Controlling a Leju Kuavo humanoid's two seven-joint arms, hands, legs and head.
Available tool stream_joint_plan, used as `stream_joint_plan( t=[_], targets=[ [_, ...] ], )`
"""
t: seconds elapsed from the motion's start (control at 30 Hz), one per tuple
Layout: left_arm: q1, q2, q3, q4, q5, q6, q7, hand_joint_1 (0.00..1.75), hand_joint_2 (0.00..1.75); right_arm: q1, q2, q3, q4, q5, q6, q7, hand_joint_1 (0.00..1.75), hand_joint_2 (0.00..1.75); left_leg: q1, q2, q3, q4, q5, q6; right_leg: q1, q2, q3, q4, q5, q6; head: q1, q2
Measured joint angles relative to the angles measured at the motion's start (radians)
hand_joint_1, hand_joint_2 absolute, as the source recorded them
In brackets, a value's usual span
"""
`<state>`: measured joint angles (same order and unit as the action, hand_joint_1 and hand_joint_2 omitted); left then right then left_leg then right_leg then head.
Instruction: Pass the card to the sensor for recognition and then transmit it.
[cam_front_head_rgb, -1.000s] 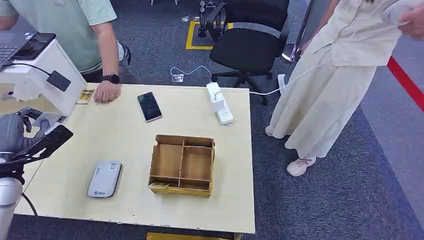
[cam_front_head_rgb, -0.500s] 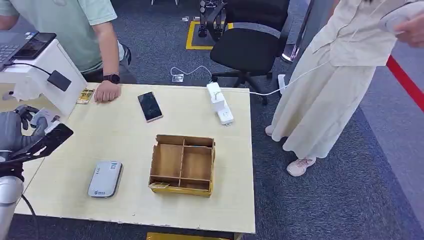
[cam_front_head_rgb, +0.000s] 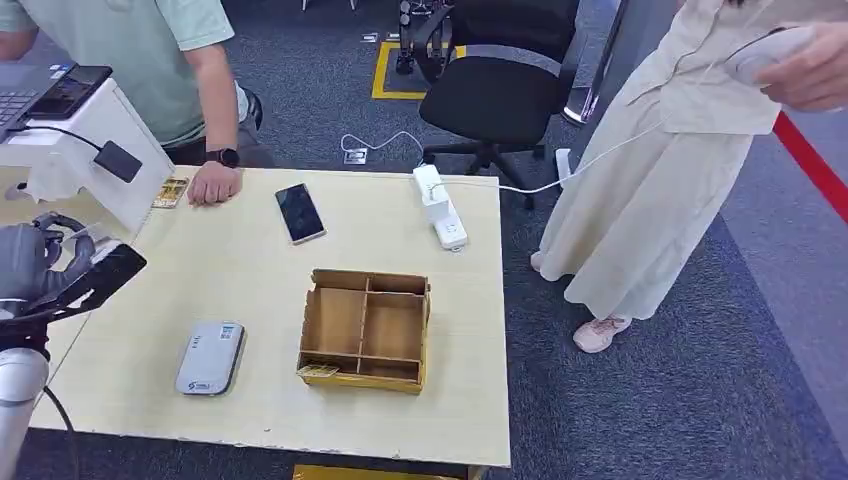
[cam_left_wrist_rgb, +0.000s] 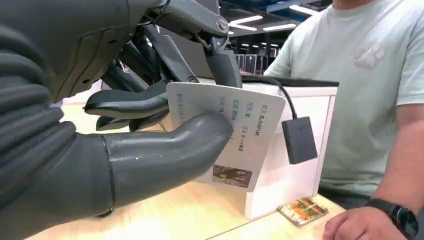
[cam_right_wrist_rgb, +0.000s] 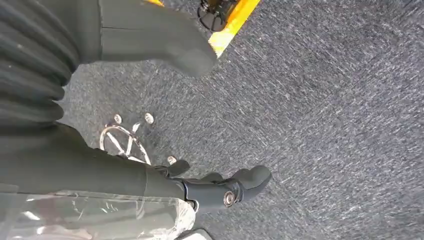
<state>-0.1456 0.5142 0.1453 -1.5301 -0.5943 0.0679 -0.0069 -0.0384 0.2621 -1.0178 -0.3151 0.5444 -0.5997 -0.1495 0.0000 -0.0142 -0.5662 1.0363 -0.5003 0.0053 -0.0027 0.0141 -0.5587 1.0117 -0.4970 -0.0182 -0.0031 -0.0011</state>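
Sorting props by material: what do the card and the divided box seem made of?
Card: likely glossy plastic, stiff and flat in the left robot hand, printed with text and a photo. Box: brown corrugated cardboard, matte, with thin slotted dividers.

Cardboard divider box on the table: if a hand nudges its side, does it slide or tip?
The cardboard divider box sits low and wide, so it probably slides rather than tips. It looks nearly empty, so likely light. Its thin partitions could flex or crush if squeezed.
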Motion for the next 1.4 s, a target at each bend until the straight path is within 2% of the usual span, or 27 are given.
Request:
stream_joint_plan(
  t=[0.17, 0.4, 0.83, 1.0, 1.27, 1.4],
  targets=[
    [0.01, 0.002, 0.0, 0.01, 0.006, -0.021, 0.0, 1.75, 1.75, 0.0, 0.006, -0.016, -0.008, 0.0, 0.0, -0.008, 0.0, 0.0, 0.0, 0.0, 0.0, 0.0, 0.0, 0.0, 0.0, 0.0, 0.0, 0.0, 0.0, 0.0, 0.0, 0.0],
    [0.025, 0.028, 0.0, 0.018, 0.023, -0.061, 0.003, 1.75, 1.75, 0.0, 0.012, -0.035, -0.017, 0.006, 0.001, -0.012, 0.0, 0.0, 0.0, 0.0, 0.0, 0.0, 0.0, 0.0, 0.0, 0.0, 0.0, 0.0, 0.0, 0.0, 0.0, 0.0],
    [0.044, 0.043, 0.0, 0.018, 0.031, -0.065, 0.003, 1.75, 1.75, 0.0, 0.013, -0.048, -0.02, 0.009, 0.003, -0.017, 0.0, 0.0, 0.0, 0.0, 0.0, 0.0, 0.0, 0.0, 0.0, 0.0, 0.0, 0.0, 0.0, 0.0, 0.0, 0.0],
    [0.09, 0.046, 0.002, 0.015, 0.059, -0.084, -0.005, 1.75, 1.75, 0.0, 0.013, -0.058, -0.02, 0.018, 0.013, -0.032, 0.0, 0.0, 0.0, 0.0, 0.0, 0.0, 0.0, 0.0, 0.0, 0.0, 0.0, 0.0, 0.0, 0.0, 0.0, 0.0],
    [0.181, 0.071, 0.041, -0.021, 0.175, -0.161, -0.071, 1.75, 1.75, -0.001, 0.013, -0.074, -0.02, 0.036, 0.017, -0.05, 0.0, 0.0, 0.0, 0.0, 0.0, 0.0, 0.0, 0.0, 0.0, 0.0, 0.0, 0.0, 0.0, 0.0, 0.0, 0.0],
    [0.209, 0.036, 0.087, -0.037, 0.35, -0.217, -0.111, 1.75, 1.75, -0.003, 0.013, -0.085, -0.019, 0.046, 0.027, -0.061, 0.0, 0.0, 0.0, 0.0, 0.0, 0.0, 0.0, 0.0, 0.0, 0.0, 0.0, 0.0, 0.0, 0.0, 0.0, 0.0]
  ],
)
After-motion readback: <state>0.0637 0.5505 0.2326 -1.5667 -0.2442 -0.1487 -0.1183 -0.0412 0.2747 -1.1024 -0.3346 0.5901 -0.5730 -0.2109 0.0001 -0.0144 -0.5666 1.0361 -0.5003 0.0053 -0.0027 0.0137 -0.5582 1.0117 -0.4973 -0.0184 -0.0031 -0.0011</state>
